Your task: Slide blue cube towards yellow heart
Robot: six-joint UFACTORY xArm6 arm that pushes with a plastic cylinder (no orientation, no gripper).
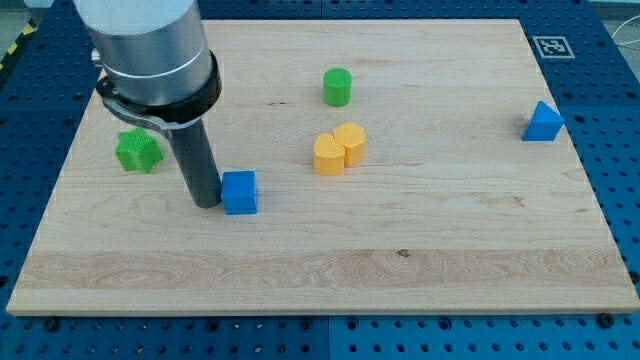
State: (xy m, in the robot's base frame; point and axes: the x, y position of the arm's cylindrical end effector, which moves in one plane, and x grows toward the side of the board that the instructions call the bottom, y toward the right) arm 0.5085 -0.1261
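While the blue cube [239,192] sits flat on the wooden board [420,260], it shows a bright, plain blue top and a slightly darker front face, its edges turned a little from the board's edges. My tip [205,202] has no jaws to part or close; it is a plain dark rod standing upright, its lower end on the board and right against the cube's left side, holding nothing. So the cube lies immediately to the view's right of my tip. Further right and a little up from my tip are two yellow pieces touching each other; the left one, the yellow heart [351,143], is well apart from the cube.
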